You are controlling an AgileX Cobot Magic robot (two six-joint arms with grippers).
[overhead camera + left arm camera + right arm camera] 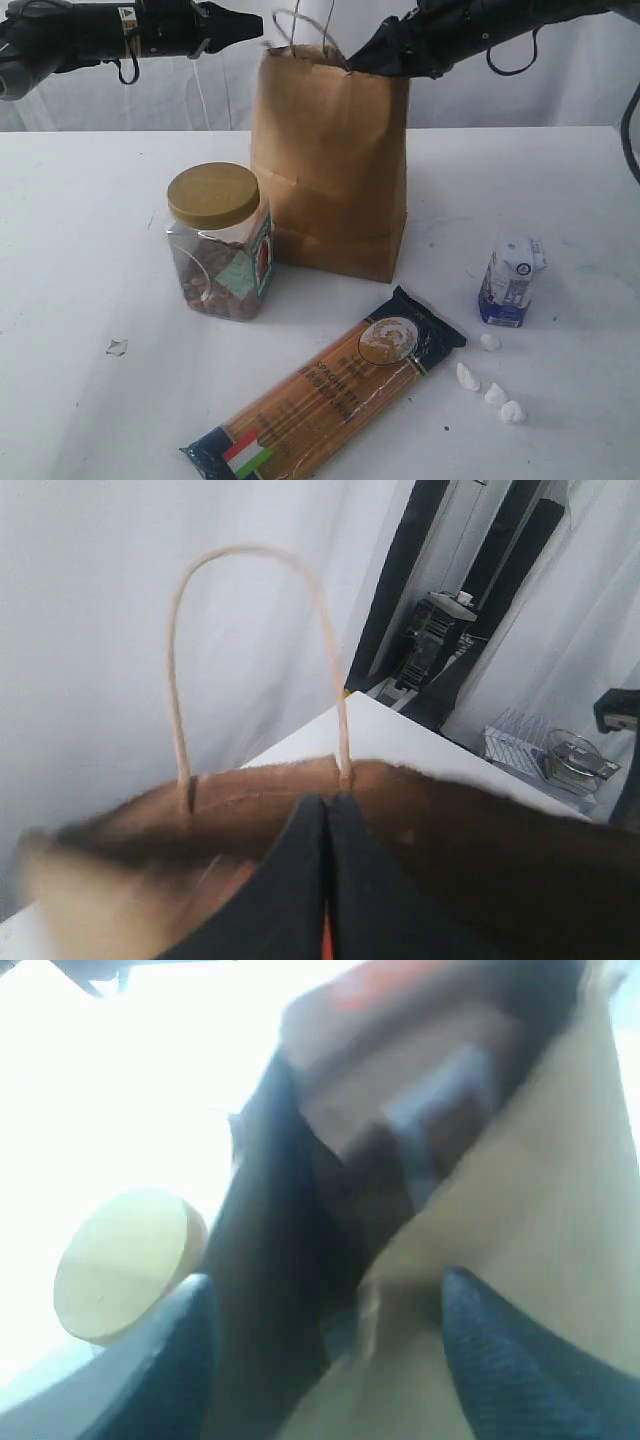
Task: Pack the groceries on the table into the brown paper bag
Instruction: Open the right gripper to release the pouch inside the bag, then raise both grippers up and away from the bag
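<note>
**Figuring out which arm goes for what next**

We've got the brown paper bag (pixel 330 170) standing upper middle of the exterior view on the table (pixel 80 250). The left gripper (pixel 250 25) comes in from the upper left, fingers (pixel 285 910) pressed together right at the bag's rim by the handle. We can't tell if any paper is caught between them. The right gripper (pixel 365 58) sits at the bag's mouth from the upper right, fingers (pixel 180 1370) spread, with a blurry orange-and-dark something beyond them that we can't make out.

What matters, we reckon, is that right is the free hand. The white-blue carton (pixel 510 285) stands upright toward the lower right, well apart from the bag and clearly on that arm's side. The gold-lidded clear jar (pixel 218 245) sits just left of the bag, nearer the left arm. The long spaghetti pack (pixel 325 395) lies flat, its long axis running from lower left up toward the bag's base, with the small white lumps (pixel 490 385) just right of it.
</note>
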